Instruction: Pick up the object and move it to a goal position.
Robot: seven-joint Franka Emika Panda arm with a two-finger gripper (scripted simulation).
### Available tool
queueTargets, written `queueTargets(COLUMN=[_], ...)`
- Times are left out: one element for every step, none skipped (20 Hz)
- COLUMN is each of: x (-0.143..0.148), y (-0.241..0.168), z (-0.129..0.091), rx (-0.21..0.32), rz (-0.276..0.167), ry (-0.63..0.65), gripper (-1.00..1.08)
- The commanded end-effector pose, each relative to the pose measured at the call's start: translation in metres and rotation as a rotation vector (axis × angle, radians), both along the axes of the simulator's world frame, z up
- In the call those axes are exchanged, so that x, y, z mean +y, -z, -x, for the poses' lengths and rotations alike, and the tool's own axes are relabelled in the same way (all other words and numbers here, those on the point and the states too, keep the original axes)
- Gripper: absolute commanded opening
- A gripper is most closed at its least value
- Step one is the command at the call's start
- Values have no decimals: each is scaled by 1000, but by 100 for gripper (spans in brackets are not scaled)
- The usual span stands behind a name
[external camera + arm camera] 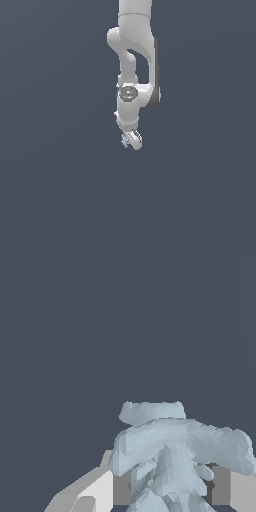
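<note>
Uniform slate-grey background fills both views, with no edge, bench line or obstacle visible anywhere around the arm (134, 60); open space lies on every side. White arm descends from the top margin of the exterior view, where its upper links are cut off. Gripper (131, 141) at its lower end pinches the object (125, 141), a tiny pale-blue spiky form protruding toward the exterior view's left. In the wrist view the object (175, 456) sits between the two fingers (100, 491), hiding most of them; its lower part is cropped by the frame.
</note>
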State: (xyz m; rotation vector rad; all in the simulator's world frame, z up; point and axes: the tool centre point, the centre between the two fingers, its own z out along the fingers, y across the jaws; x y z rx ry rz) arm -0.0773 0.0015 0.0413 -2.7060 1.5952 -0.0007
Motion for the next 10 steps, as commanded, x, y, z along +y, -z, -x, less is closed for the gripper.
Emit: queueTargets(x=[0, 0, 0, 0, -1, -2, -3, -4, -5, -7], y=[0, 0, 0, 0, -1, -3, -5, -7, -10, -13], z=[0, 0, 0, 0, 1, 2, 3, 4, 5, 7], rx=[1, 1, 1, 1, 1, 1, 1, 1, 0, 0], rz=[0, 0, 0, 0, 0, 0, 0, 0, -1, -1], ry=[0, 0, 0, 0, 0, 0, 0, 0, 0, 0], gripper=[-100, -100, -100, -100, -100, -100, -100, -100, -100, -100])
